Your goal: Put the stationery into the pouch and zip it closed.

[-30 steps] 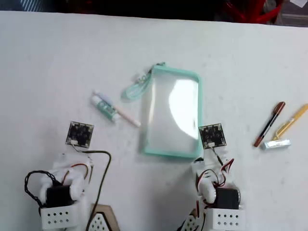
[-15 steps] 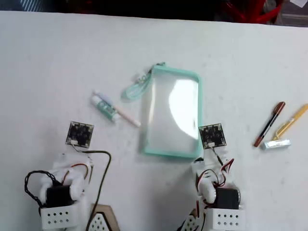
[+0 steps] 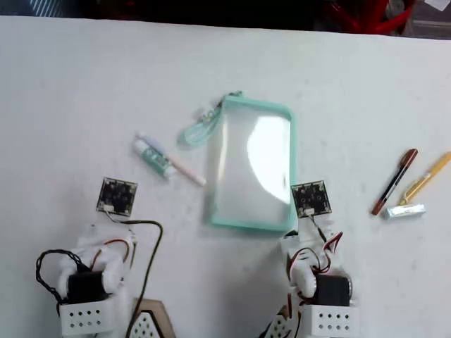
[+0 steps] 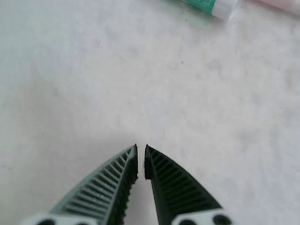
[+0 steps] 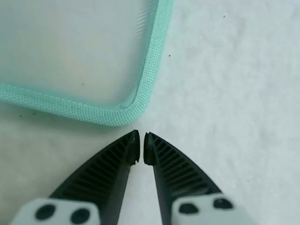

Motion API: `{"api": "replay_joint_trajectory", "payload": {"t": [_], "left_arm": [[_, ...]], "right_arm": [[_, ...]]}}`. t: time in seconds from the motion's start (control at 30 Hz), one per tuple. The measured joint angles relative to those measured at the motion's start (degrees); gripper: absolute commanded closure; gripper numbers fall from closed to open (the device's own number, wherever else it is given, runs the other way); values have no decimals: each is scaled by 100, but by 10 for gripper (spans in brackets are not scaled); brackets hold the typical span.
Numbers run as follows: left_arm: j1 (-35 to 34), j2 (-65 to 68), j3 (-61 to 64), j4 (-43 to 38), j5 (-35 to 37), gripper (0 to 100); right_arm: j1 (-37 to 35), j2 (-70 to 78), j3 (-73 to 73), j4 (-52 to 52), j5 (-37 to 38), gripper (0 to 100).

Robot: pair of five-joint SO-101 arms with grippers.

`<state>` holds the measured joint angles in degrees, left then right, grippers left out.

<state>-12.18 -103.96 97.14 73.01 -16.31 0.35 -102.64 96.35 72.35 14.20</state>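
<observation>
Just beside the pouch (image 5: 153, 61), right pincer (image 5: 141, 140) hangs closed

Our left arm (image 3: 88, 289) and right arm (image 3: 317, 285) are white plastic with black motors, each bearing a square black board (image 3: 117, 195). A black cable (image 3: 151, 246) loops off the left one; red wires (image 3: 328, 243) cross the right. The left gripper (image 4: 141, 149) and right gripper (image 5: 141, 136) have black ribbed fingers (image 4: 176, 183) on white bases with screw holes.

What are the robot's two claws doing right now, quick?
The left gripper is closed, holding nothing.
The right gripper is closed, holding nothing, beside the pouch corner.
</observation>
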Motion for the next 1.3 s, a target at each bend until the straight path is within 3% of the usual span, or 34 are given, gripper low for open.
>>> {"api": "replay_joint_trajectory", "payload": {"t": [0.4,0.67,0.8,1.03,1.3], "left_arm": [[9,9,0,-105,0,951],[422,35,0,-1873,0,950],[422,35,0,-2409,0,950],[598,35,-1002,-1881,0,950],[1873,-44,-1899,-1565,0,954]], "right_arm": [[0,0,0,0,0,967],[-26,0,0,-79,0,964],[-396,0,0,-1108,0,964],[-633,0,0,-2356,0,964],[-615,0,0,-1925,0,964]]}}
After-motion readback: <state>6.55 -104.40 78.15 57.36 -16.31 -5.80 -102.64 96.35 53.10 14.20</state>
